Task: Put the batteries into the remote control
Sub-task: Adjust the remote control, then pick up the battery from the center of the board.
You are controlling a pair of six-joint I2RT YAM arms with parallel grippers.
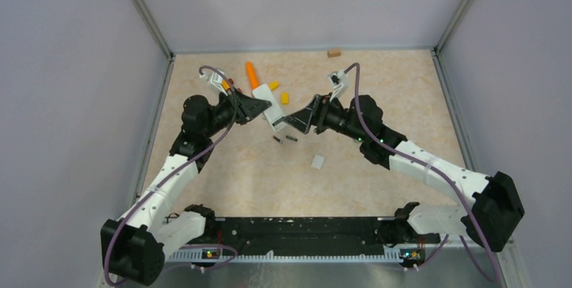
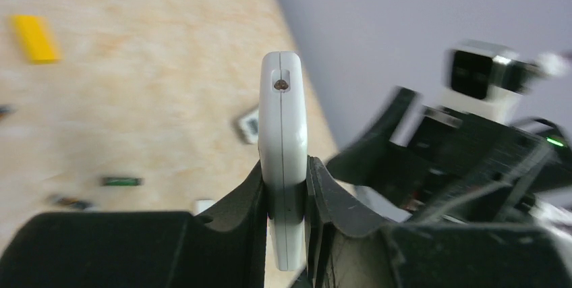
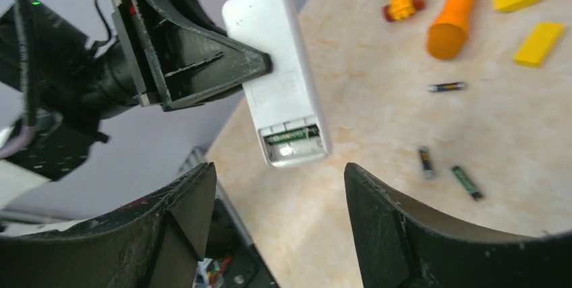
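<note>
I see left tool (image 2: 287,170) clamped on the remote (image 3: 276,65), holding it above the worktop (image 3: 378,133). Battery bay (image 3: 291,143) is open and faces right tool (image 3: 278,166), fingers spread apart. One battery looks seated in the bay, and three batteries (image 3: 446,86) lie loose on the worktop beyond

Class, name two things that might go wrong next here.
1. The left gripper clamps the remote by its broad faces; a push from the open right gripper might twist it loose.
2. Loose batteries lie on the table and may roll when pinched.
</note>
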